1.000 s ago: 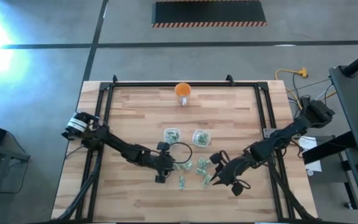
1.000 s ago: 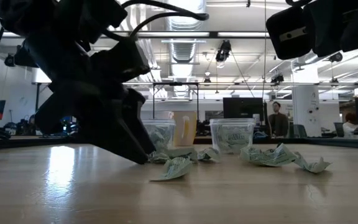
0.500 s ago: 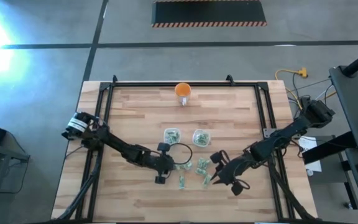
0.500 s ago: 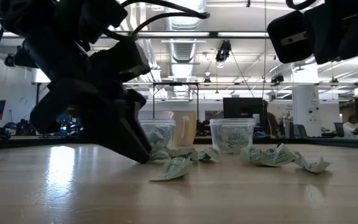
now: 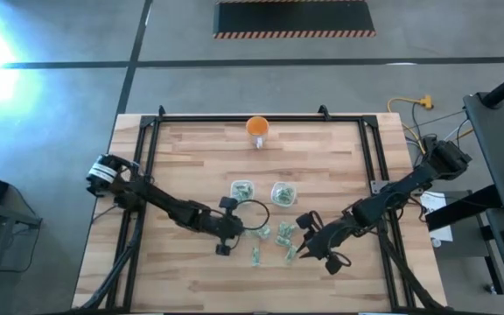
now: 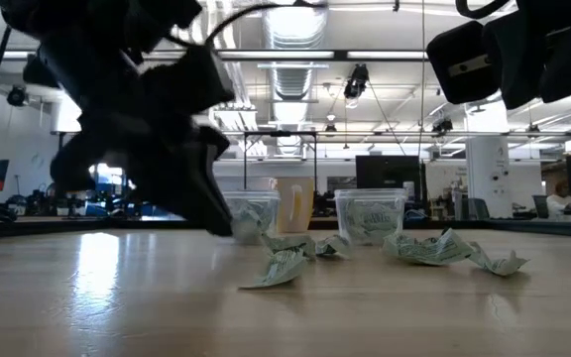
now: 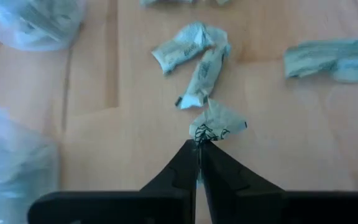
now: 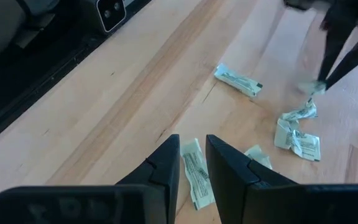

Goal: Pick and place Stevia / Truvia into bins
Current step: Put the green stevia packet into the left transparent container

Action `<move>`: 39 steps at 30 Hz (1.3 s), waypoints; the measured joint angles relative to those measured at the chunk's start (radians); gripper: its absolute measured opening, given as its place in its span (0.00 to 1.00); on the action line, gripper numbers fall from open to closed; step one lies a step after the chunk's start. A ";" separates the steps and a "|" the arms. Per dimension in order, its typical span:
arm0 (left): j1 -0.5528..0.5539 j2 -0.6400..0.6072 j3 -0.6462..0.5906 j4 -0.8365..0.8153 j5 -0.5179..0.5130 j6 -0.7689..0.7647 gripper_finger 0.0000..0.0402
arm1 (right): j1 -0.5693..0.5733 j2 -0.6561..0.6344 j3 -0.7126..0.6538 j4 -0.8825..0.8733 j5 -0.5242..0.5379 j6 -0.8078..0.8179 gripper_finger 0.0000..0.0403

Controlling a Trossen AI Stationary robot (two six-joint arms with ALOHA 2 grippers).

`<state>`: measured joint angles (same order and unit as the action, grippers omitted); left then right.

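Since a second ago our left arm has risen a little off the table, and its left gripper, about half open then, has clamped onto the corner of one packet. That pinch means we have a sweetener packet in hand, so the next step, as we judge it, is the carry to a bin.

Our right arm sits over the loose pile on its own side. The right gripper hangs partly spread with nothing between its fingers; the packet seen past them lies on the table well below.

The two bins stand side by side just beyond the pile, each already holding some packets, with the orange cup well apart at the far edge.

The packets are small, flat, pale green and white, several crumpled or folded. The rest lie scattered between the grippers, near the bins. The one we hold looks creased, caught only at its tip.
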<state>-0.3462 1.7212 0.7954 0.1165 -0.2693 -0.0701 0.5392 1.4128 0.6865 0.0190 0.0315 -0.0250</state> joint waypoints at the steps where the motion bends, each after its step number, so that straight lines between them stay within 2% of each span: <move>1: 0.000 -0.014 0.003 -0.016 -0.002 0.000 0.00 | 0.000 0.000 0.000 -0.004 0.000 0.000 0.17; 4: 0.000 -0.066 0.005 -0.064 -0.017 0.000 0.00 | 0.000 0.000 0.000 -0.010 0.003 0.009 0.17; 8: 0.000 -0.144 0.003 -0.095 -0.094 0.009 0.00 | 0.001 0.000 0.000 -0.024 0.025 0.024 0.17; 14: 0.001 -0.227 0.000 -0.143 -0.290 0.096 0.00 | 0.002 0.000 0.000 -0.032 0.049 0.026 0.17; 19: 0.017 -0.246 0.000 -0.150 -0.441 0.183 0.00 | 0.002 0.000 0.000 -0.035 0.051 0.026 0.17; 30: 0.151 -0.175 -0.002 -0.127 -0.446 0.189 0.00 | 0.002 0.000 0.000 -0.040 0.051 0.026 0.17; 35: 0.186 -0.149 -0.002 -0.125 -0.415 0.188 0.01 | 0.002 0.000 0.000 -0.043 0.051 0.026 0.17; 39: 0.189 -0.145 -0.002 -0.092 -0.365 0.190 0.05 | 0.002 0.000 0.000 -0.045 0.051 0.026 0.17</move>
<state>-0.1570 1.5762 0.7935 0.0247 -0.6343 0.1198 0.5407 1.4132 0.6861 -0.0259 0.0822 0.0006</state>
